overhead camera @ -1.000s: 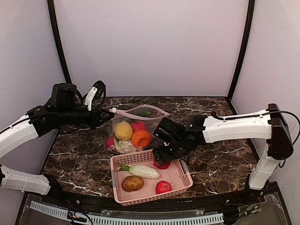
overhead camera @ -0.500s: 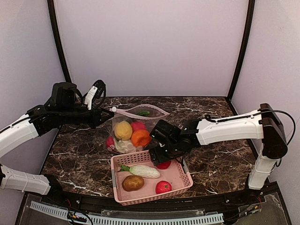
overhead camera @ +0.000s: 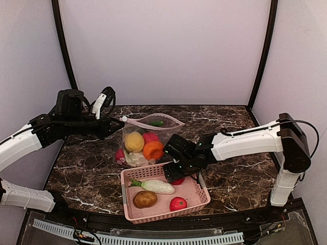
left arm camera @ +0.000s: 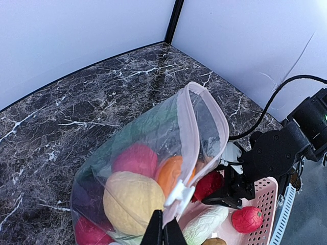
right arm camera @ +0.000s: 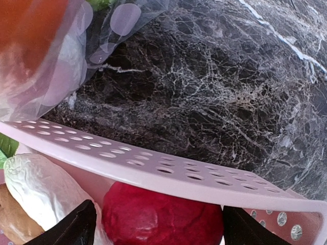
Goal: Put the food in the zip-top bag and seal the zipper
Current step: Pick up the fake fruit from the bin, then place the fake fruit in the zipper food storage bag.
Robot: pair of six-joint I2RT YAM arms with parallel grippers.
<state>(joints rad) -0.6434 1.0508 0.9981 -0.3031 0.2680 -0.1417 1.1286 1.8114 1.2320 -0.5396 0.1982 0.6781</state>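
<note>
The zip-top bag stands open-mouthed at mid-table, holding yellow, orange, red and green food. My left gripper is shut on the bag's mouth edge; in the left wrist view its fingertips pinch the zipper just below the white slider. My right gripper reaches over the back rim of the pink basket. Its fingers stand open on either side of a dark red ball that rests in the basket.
The basket also holds a pale cabbage, a brown potato and a red tomato. It sits at the table's near edge, right against the bag. Walls close in the back and both sides.
My right gripper has slid a little left along the basket's back rim and sits around the dark red ball. The left gripper and the bag have not moved.
</note>
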